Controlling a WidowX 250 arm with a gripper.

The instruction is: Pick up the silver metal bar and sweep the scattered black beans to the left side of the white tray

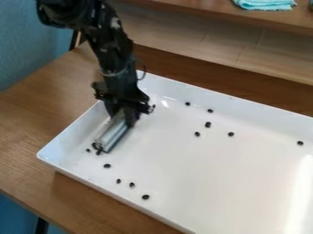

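Silver, long and metallic, one rounded piece (112, 133) is in your black two-finger tool (124, 112), which is clamped on its upper part. You have it slanting down inside one large white rectangular tray (67, 139) with raised sides, near the tray's left corner in the view. One brown wood-grain counter (36, 119) carries the tray.

Small black bean-like pieces (145, 197) lie scattered on the white floor of the tray. Count four of them in a loose row leading from below the silver piece toward the bottom of the view. At least three more are bunched at its lower end; they sit too close together for you to get a sure number. Over to the right of your tool you have six spots of black, five in a loose group and one well apart near the right side; the middle spot may be two pieces touching. At least one further dark bit is just beside your tool, on its right.

Behind the tray, one turquoise cloth (266, 3) rests on a brown wooden shelf (183, 4).
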